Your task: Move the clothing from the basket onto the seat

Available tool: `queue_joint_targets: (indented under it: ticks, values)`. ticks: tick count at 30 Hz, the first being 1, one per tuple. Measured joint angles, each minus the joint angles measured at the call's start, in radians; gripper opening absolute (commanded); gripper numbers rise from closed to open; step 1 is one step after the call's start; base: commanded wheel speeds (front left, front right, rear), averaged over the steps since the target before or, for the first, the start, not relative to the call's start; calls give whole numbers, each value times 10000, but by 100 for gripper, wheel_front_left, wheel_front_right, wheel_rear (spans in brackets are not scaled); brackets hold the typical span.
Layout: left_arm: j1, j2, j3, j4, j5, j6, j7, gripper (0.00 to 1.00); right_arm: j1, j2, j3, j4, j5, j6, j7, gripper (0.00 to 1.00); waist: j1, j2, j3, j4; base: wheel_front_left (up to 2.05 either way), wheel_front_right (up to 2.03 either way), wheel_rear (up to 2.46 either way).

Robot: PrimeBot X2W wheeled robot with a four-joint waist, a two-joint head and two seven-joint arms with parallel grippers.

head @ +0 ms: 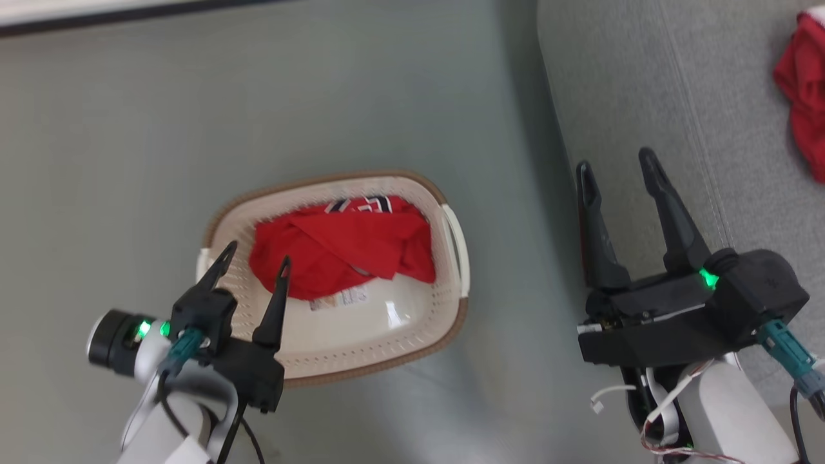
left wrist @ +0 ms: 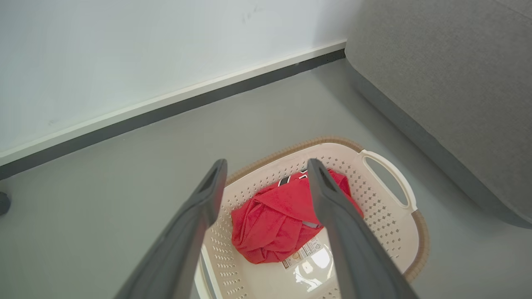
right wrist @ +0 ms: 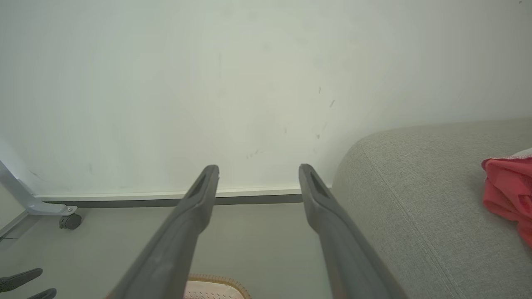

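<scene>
A crumpled red garment [head: 341,248] with dark numerals at its far edge lies in the cream basket [head: 451,303] on the floor; the left wrist view shows the garment [left wrist: 274,224] and basket [left wrist: 386,232] too. My left gripper [head: 258,252] hangs open above the basket's near left rim, empty. Over the left edge of the grey seat [head: 644,77], my right gripper [head: 615,161] stands open and empty. Another red garment [head: 802,90] lies on the seat at the far right, also seen as a red garment [right wrist: 507,195] on the seat [right wrist: 415,207].
Grey floor [head: 193,129] surrounds the basket. A white wall with a dark baseboard [left wrist: 166,110] runs behind. A caster wheel [right wrist: 70,221] on a metal leg stands at the wall's foot. The basket rim [right wrist: 216,282] shows low in the right wrist view.
</scene>
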Motion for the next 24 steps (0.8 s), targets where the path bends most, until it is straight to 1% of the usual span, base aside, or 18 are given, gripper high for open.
queue_joint_targets:
  ticks: [5, 10, 11, 19, 24]
  values:
    - [-892, 104, -370, 598, 462, -270, 305, 100, -331, 207, 125, -142, -107, -2, -36, 100, -1, 0, 718, -383, 0, 0, 0]
    - [-1734, 316, -610, 1120, 859, -376, 667, 100, -629, 405, 267, -217, -134, -2, -219, 100, -1, 0, 1448, -781, 0, 0, 0]
    - [-1908, 353, -639, 1221, 1011, -451, 738, 100, -698, 430, 286, -236, -134, -2, -242, 100, -1, 0, 1594, -858, 0, 0, 0]
    - [-3138, 633, -608, 2008, 1308, -541, 1152, 100, -1209, 570, 447, -211, -88, -4, -690, 100, -1, 1, 2789, -1445, 0, 0, 0]
    - [-3407, 821, -554, 2577, 1329, -545, 1287, 100, -1447, 612, 564, 84, 130, -4, -934, 100, -1, 1, 3283, -1756, 0, 0, 0]
